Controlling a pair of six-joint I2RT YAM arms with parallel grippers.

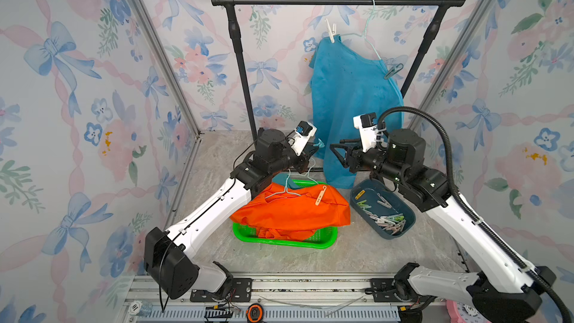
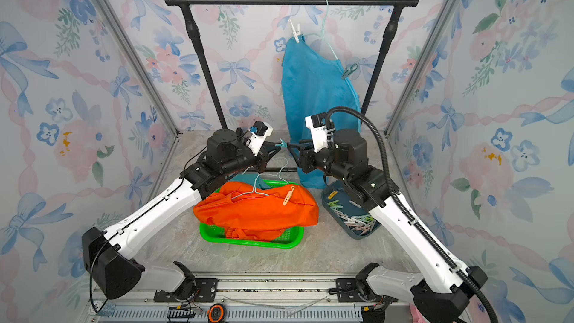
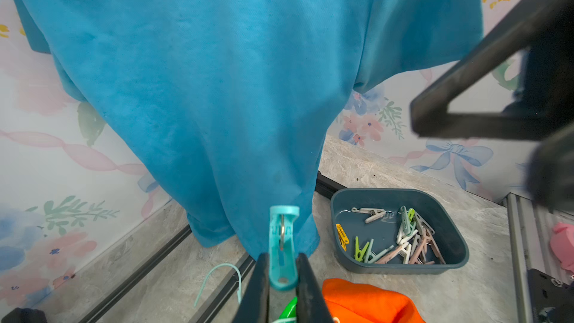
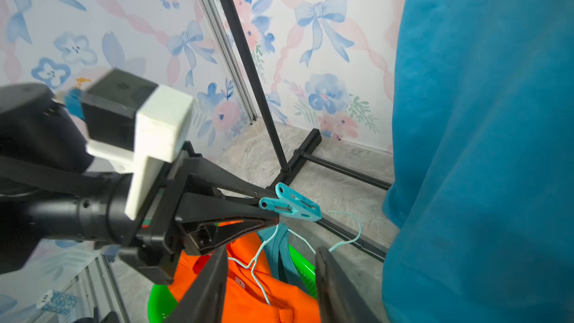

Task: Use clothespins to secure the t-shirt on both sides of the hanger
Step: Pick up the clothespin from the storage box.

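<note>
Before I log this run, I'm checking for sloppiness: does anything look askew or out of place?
Yes. The hanger on the rail hangs steeply tilted, so the blue t-shirt droops lopsided, its white clothespin far higher than the grey-green clothespin. A cream clothespin sits on the orange garment, outside the tray.

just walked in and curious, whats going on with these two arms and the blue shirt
The left pincer is shut on a teal clothespin, held out toward the open, empty right pincer. Behind them a blue t-shirt hangs on a hanger from the rack, already pegged with a white clothespin on one shoulder and a greyish clothespin on the other. An orange shirt lies in the green basket.
</note>
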